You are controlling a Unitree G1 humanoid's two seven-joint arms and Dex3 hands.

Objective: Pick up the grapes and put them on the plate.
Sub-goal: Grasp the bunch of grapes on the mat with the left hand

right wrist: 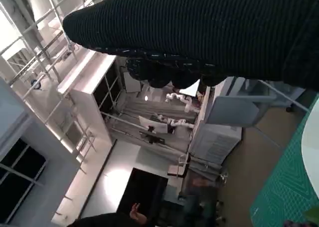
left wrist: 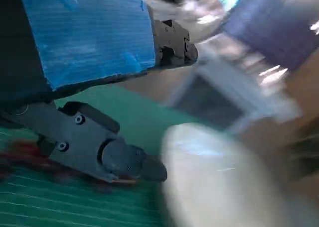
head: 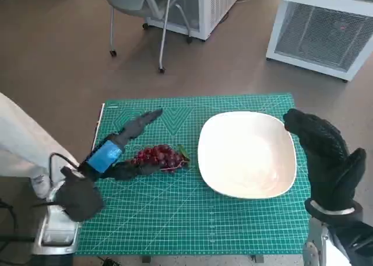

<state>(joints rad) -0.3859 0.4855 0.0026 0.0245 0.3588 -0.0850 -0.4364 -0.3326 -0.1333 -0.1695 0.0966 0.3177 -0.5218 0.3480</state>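
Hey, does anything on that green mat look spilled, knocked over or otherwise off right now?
Nothing stands out. The grapes lie as one bunch on the green mat beside the white plate, which sits flat and bare. The left hand is at the bunch; the right hand hovers by the plate's right edge.
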